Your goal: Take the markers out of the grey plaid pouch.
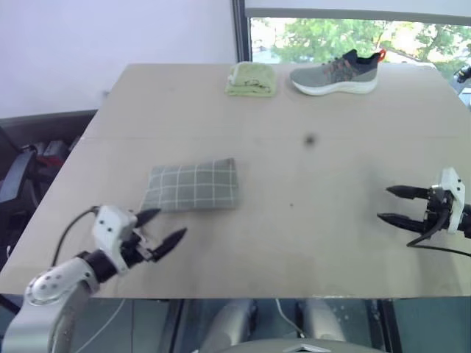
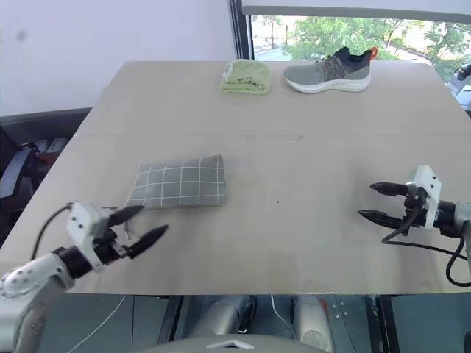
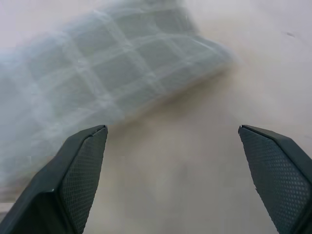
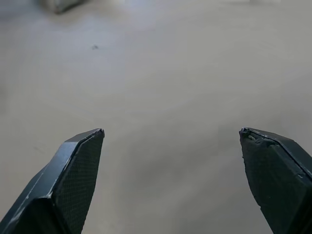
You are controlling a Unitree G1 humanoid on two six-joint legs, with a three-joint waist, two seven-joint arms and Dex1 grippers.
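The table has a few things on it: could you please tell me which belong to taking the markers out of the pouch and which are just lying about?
Belongs to the job:
- grey plaid pouch, lying flat and closed; no markers visible
- left pincer, open, near the pouch
- right pincer, open, over bare table

Just lying about:
- folded light-green cloth, far edge
- grey sneaker, beside the cloth

left gripper hanging over the table, pouch just ahead

the left gripper [image 3: 173,141] has its two black textured fingers [image 3: 80,170] spread wide with nothing between them. the grey plaid pouch [image 3: 112,78] lies flat on the pale table [image 3: 195,170] just past the tips, angled, blurry, its near edge close to one finger but not touching as far as i can tell.
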